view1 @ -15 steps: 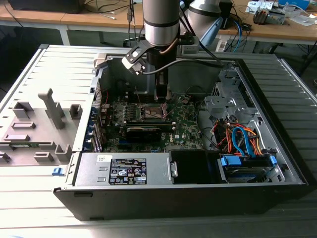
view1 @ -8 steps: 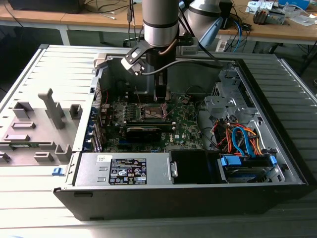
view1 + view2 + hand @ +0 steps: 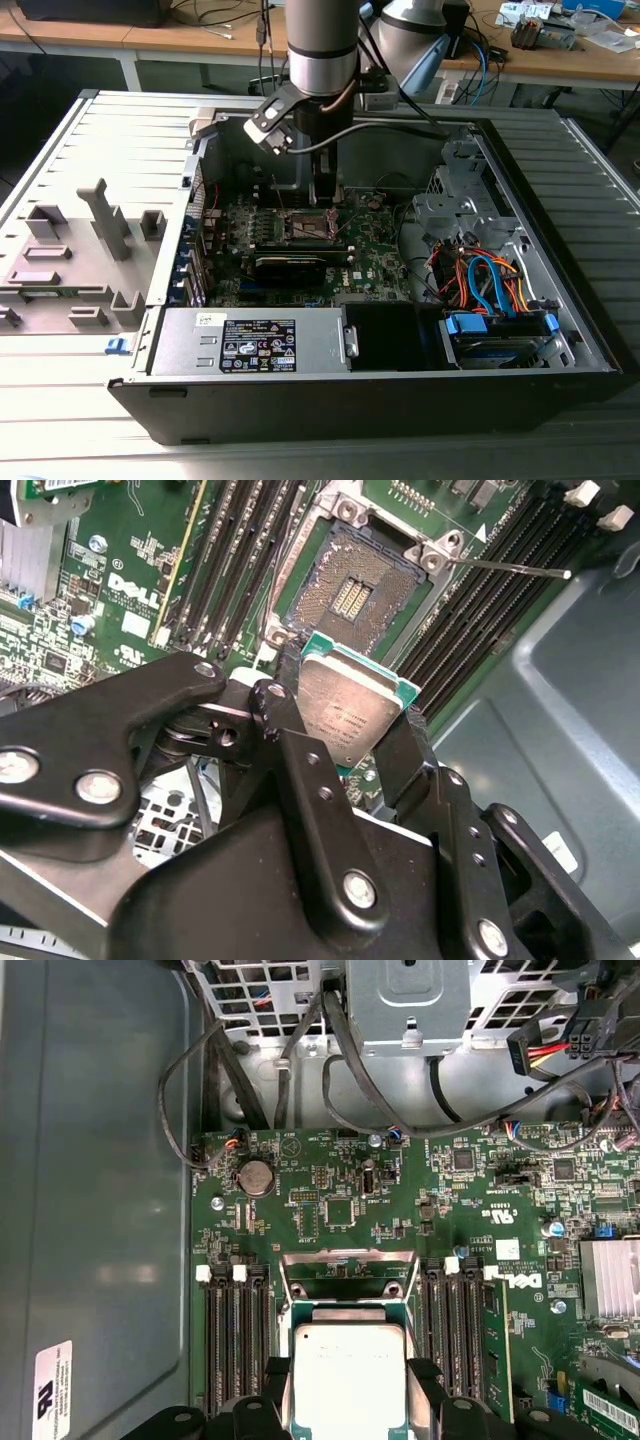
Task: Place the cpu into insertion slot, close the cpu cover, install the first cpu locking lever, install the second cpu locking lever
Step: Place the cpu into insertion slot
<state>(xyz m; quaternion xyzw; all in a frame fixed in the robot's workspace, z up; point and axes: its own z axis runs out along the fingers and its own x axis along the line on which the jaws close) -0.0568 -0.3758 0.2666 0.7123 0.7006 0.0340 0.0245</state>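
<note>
Black tool [image 3: 343,723] clamps the flat, silver-topped square cpu [image 3: 352,712], hovering above and to one side of the open gold-contact insertion slot [image 3: 345,595], apparently not seated.

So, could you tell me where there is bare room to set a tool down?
Bare ribbed table at the exterior view's right of the case and along its front. Inside, a plain grey panel borders the motherboard. Crowded: the cables, and around the insertion slot and gripped cpu.

A grey slatted table [image 3: 60,420] carries an open computer case [image 3: 300,410].
</note>
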